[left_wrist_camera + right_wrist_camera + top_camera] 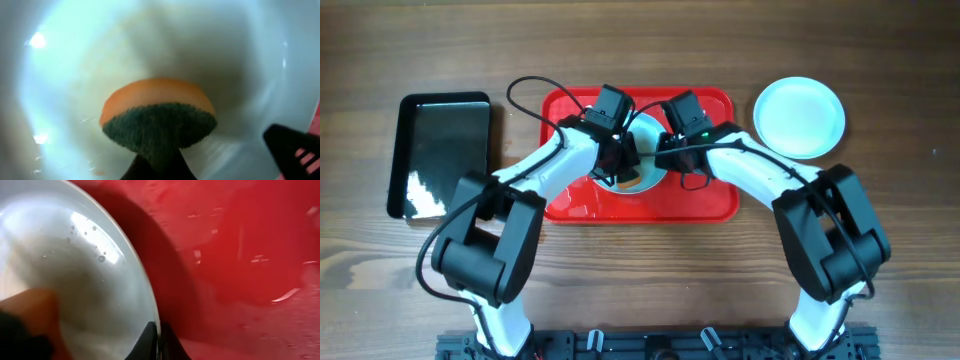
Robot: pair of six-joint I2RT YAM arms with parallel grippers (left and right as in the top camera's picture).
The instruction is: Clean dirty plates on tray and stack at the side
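While the right hand pinches the plate on the tray, the left hand holds a sponge on it to scrub. Next, I think, it needs lifting onto the stack at the side.

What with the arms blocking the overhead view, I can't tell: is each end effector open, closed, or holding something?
Left end effector: closed on the sponge.
Right end effector: closed on the rim of the plate.

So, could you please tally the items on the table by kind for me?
Trays: 2, red tray and black tray
Plates: 2, plate on the red tray and plate beside it
Sponge: 1
Total: 5
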